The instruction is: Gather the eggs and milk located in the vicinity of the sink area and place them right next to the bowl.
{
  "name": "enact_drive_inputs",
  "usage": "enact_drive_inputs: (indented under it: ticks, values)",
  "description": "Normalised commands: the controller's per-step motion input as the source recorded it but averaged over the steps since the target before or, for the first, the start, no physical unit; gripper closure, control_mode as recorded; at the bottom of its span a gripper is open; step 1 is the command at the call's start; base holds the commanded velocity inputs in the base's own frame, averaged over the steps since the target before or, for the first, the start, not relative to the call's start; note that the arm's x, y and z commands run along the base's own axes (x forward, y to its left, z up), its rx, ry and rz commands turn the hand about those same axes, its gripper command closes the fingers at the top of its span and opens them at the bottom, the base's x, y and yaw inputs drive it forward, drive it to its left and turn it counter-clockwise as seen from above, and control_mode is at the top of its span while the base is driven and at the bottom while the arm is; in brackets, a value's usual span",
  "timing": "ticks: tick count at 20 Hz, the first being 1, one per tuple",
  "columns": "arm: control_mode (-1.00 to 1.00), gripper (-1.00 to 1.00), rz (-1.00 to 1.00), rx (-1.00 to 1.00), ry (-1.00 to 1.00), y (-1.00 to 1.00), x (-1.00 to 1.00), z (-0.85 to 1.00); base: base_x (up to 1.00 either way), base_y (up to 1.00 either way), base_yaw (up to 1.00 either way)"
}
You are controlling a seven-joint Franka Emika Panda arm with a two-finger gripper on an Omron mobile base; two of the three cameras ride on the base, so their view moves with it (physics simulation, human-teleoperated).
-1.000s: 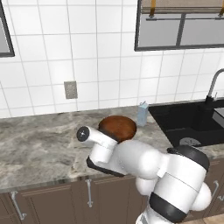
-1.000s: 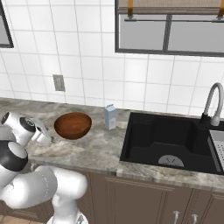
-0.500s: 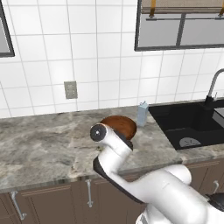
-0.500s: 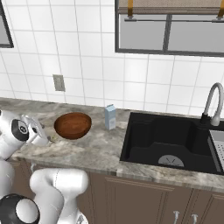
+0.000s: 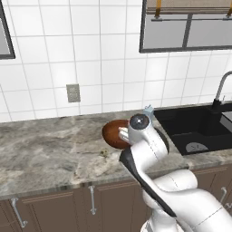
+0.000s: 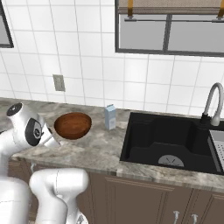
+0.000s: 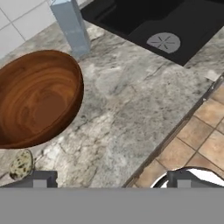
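Hand view: the bowl (image 7: 37,98), reddish-brown glossy wood, sits on the grey marbled counter (image 7: 131,100) with its rim tipped toward the camera. Just beside its near edge, at the lower left, lies a small speckled pale egg (image 7: 21,165), touching or almost touching the bowl; the contact itself cannot be told. The milk (image 7: 72,26), a pale blue carton, stands upright on the counter beyond the bowl, near it but apart, between the bowl and the black sink (image 7: 148,22). The sink's round drain shows in its floor. The gripper (image 7: 111,179) has its two dark fingertips spread wide at the bottom of the picture, with nothing between them; past the counter's front edge, tan floor tiles show.

In the right base view the bowl (image 6: 72,125) lies well clear of the counter's front edge, the milk (image 6: 110,117) stands nearer the back wall just left of the sink (image 6: 170,140), and a curved grey faucet (image 6: 212,103) rises at the sink's far right corner. In the left base view the arm partly hides the bowl (image 5: 113,133), and the carton's top (image 5: 148,109) peeks over it.
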Motion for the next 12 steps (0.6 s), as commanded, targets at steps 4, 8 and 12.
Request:
enact_drive_inputs:
  ticks: [4, 8, 12]
  values:
    - [-1.0, -1.0, 0.0, 0.01, 0.17, -0.48, -0.09, 0.44, 0.0, 0.0, 0.0]
    - [-1.0, -1.0, 0.0, 0.0, 0.12, -0.43, -0.01, 0.39, 0.0, 0.0, 0.0]
    - [-1.0, -1.0, 0.0, 0.0, 0.13, -0.41, -0.04, 0.21, 0.0, 0.0, 0.0]
